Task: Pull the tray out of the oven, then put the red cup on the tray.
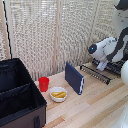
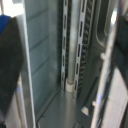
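Observation:
The red cup (image 1: 44, 83) stands upright on the wooden table, far toward the exterior view's left of the arm. The tray (image 1: 96, 73), a dark wire rack, juts out low over the table at the exterior view's right. My gripper (image 1: 102, 64) hangs at the end of the white arm right above the tray's inner part; its fingers are too small and blurred to read. The arm covers most of the oven in the exterior view. The wrist view looks into the oven (image 2: 50, 60), showing grey metal walls with slotted rails.
A white bowl (image 1: 58, 94) with yellow food sits beside the cup. An upright dark blue slab (image 1: 74, 77) stands between the bowl and the tray. A large black fabric case (image 1: 19, 97) fills the exterior view's left. A slatted screen (image 1: 55, 30) closes the back.

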